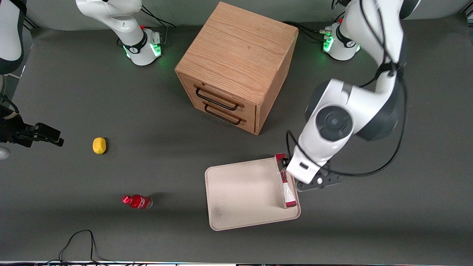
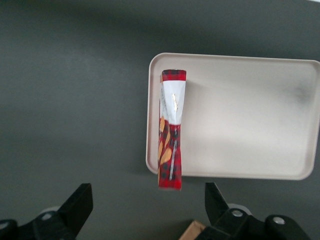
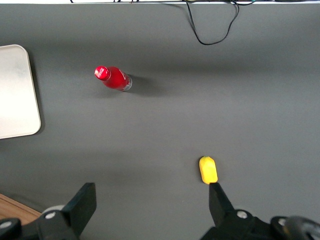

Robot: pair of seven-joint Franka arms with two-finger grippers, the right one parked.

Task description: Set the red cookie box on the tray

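The scene holds one red cookie box point(image 1: 285, 184) and one tray point(image 1: 240, 192), both in the lower middle of the front view. One wooden cabinet point(image 1: 236, 48) stands in the upper middle, with two drawers, each with one black handle point(image 1: 218, 98). There is one small yellow fruit point(image 1: 99, 145) and one red bottle point(image 1: 137, 201). One black cable point(image 1: 79, 242) loops at the bottom edge. One working gripper point(image 2: 147, 200) hangs over the box's end at the tray's rim, its two fingers point(image 2: 75, 205) spread wide.
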